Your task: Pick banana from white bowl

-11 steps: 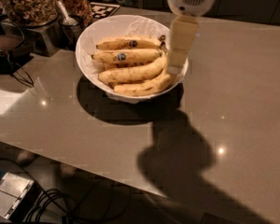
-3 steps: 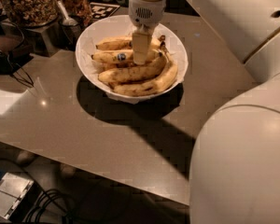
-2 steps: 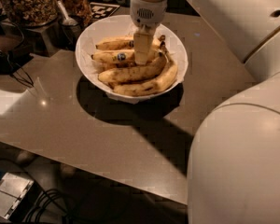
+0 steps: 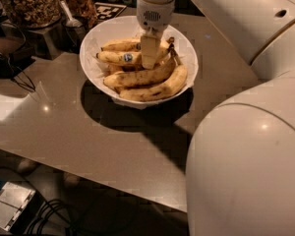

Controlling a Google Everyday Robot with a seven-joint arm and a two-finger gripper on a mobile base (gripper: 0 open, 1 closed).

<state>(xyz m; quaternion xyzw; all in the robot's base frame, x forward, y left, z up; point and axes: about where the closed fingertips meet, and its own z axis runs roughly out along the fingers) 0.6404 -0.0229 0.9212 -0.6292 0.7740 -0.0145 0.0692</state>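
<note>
Grey-brown countertop, one white bowl, five bananas – gripper down in the bowl.

Lined with crinkled white paper, the bowl holds five freckled yellow bananas lying side by side, stems to the right. The banana, second from the back, carries a small blue oval sticker; its writing cannot be read. The gripper hangs straight down from the white arm, its tip at the bunch just right of that sticker – whether it is spread or closed, or has hold of anything, cannot be told. Behind the bowl stand two jars of brown dry food, a metal scoop and one black-and-white patterned tag.
</note>
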